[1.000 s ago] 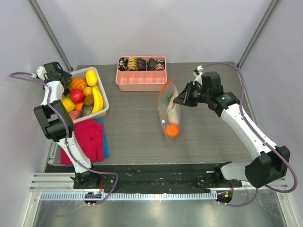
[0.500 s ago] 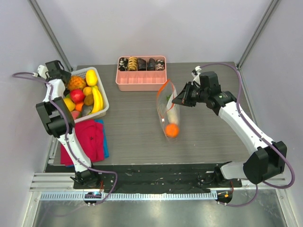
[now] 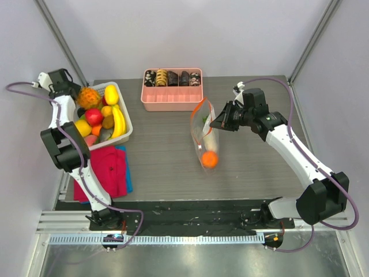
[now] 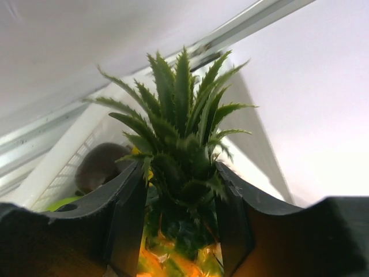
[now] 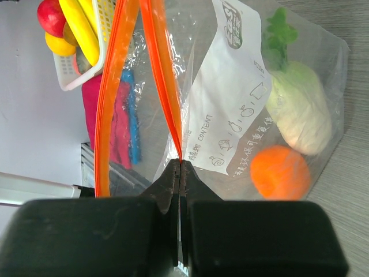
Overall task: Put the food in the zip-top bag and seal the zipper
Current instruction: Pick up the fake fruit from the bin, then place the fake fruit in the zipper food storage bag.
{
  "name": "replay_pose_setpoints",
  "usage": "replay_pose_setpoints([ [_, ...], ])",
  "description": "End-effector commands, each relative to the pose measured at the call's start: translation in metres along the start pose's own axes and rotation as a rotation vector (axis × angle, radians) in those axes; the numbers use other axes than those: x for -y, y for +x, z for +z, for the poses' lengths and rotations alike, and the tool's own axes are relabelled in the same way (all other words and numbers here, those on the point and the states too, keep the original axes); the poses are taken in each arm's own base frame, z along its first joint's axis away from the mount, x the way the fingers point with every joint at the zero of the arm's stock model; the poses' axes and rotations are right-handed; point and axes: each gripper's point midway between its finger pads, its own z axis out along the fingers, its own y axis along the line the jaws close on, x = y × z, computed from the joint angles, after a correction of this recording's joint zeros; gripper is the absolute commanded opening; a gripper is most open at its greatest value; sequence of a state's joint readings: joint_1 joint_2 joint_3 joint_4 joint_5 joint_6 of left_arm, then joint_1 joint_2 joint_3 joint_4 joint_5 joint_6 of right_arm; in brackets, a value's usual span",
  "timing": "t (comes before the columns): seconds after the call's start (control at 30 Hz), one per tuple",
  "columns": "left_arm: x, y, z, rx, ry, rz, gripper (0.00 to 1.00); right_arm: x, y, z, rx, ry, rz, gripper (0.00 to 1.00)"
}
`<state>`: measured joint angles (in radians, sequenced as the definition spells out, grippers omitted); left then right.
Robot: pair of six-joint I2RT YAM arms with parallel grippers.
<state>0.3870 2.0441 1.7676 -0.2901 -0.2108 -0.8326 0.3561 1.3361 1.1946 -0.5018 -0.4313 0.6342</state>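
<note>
The clear zip-top bag [image 3: 205, 134] hangs mid-table with its mouth open; the white radish [image 5: 301, 106] and orange ball [image 5: 280, 171] lie inside. My right gripper [image 5: 180, 163] is shut on the bag's orange-red zipper strip [image 5: 164, 75] and holds the mouth up. My left gripper [image 4: 179, 190] is closed around the pineapple's [image 3: 87, 97] green crown [image 4: 179, 127], above the white basket [image 3: 125, 134] at the far left. A round red fruit [image 3: 94, 116] lies in the basket. The zipper's slider is visible.
A pink divided tray [image 3: 172, 97] with dark patterned pieces stands at the back centre. The basket also holds bananas [image 3: 118, 119] and other toy fruit. A red cloth over a blue one [image 3: 109, 167] lies in front of the basket.
My left gripper has closed on the pineapple's crown and lifted it up and toward the basket's back left corner. The right arm sank slightly, then held still.
</note>
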Motion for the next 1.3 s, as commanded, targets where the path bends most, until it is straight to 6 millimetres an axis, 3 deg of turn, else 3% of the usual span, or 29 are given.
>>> replay_pose_setpoints([
  [0.0, 0.048, -0.081, -0.049, 0.204, 0.149, -0.007, 0.22, -0.008, -0.009, -0.007, 0.046, -0.025, -0.048, 0.01],
  [0.1, 0.056, -0.091, -0.06, 0.228, 0.172, 0.0, 0.14, -0.007, -0.009, -0.007, 0.045, -0.024, -0.051, 0.01],
  [0.23, 0.081, -0.121, -0.094, 0.299, 0.263, 0.005, 0.06, -0.009, -0.011, -0.01, 0.053, -0.027, -0.055, 0.01],
  [0.3, 0.091, -0.127, -0.107, 0.305, 0.304, 0.023, 0.0, -0.008, -0.01, -0.01, 0.053, -0.025, -0.058, 0.01],
  [0.4, 0.106, -0.13, -0.131, 0.304, 0.375, 0.065, 0.0, -0.009, -0.01, -0.012, 0.058, -0.025, -0.058, 0.01],
  [0.5, 0.132, -0.128, -0.173, 0.318, 0.472, 0.129, 0.0, -0.011, -0.011, -0.016, 0.068, -0.031, -0.062, 0.01],
  [0.57, 0.158, -0.115, -0.214, 0.312, 0.578, 0.207, 0.0, -0.013, -0.013, -0.019, 0.075, -0.035, -0.062, 0.01],
  [0.6, 0.164, -0.106, -0.225, 0.294, 0.613, 0.235, 0.0, -0.015, -0.013, -0.021, 0.078, -0.041, -0.063, 0.01],
  [0.63, 0.185, -0.08, -0.249, 0.254, 0.705, 0.305, 0.0, -0.016, -0.013, -0.022, 0.079, -0.043, -0.063, 0.01],
  [0.67, 0.194, -0.075, -0.278, 0.259, 0.766, 0.334, 0.0, -0.016, -0.013, -0.023, 0.08, -0.045, -0.063, 0.01],
  [0.73, 0.207, -0.045, -0.312, 0.234, 0.858, 0.429, 0.0, -0.016, -0.012, -0.026, 0.082, -0.045, -0.065, 0.01],
  [0.77, 0.222, -0.02, -0.35, 0.212, 0.953, 0.467, 0.0, -0.016, -0.012, -0.027, 0.081, -0.042, -0.066, 0.01],
  [0.8, 0.229, -0.001, -0.371, 0.195, 1.01, 0.499, 0.0, -0.017, -0.011, -0.028, 0.081, -0.043, -0.069, 0.01],
  [0.83, 0.23, 0.018, -0.384, 0.171, 1.046, 0.531, 0.0, -0.017, -0.01, -0.029, 0.081, -0.043, -0.069, 0.01],
  [0.87, 0.24, 0.048, -0.415, 0.139, 1.134, 0.578, 0.0, -0.017, -0.01, -0.031, 0.08, -0.043, -0.071, 0.01],
  [0.97, 0.244, 0.086, -0.46, 0.097, 1.242, 0.635, 0.0, -0.017, -0.008, -0.033, 0.076, -0.039, -0.068, 0.01],
  [1.0, 0.247, 0.11, -0.484, 0.057, 1.303, 0.651, 0.0, -0.018, -0.008, -0.034, 0.078, -0.043, -0.072, 0.01],
  [1.07, 0.248, 0.135, -0.503, 0.011, 1.351, 0.677, 0.0, -0.019, -0.007, -0.035, 0.074, -0.045, -0.072, 0.01],
  [1.1, 0.248, 0.16, -0.522, -0.036, 1.397, 0.7, 0.0, -0.02, -0.007, -0.035, 0.074, -0.049, -0.073, 0.01],
  [1.27, 0.24, 0.223, -0.554, -0.162, 1.471, 0.752, 0.0, -0.019, -0.008, -0.036, 0.071, -0.041, -0.072, 0.01],
])
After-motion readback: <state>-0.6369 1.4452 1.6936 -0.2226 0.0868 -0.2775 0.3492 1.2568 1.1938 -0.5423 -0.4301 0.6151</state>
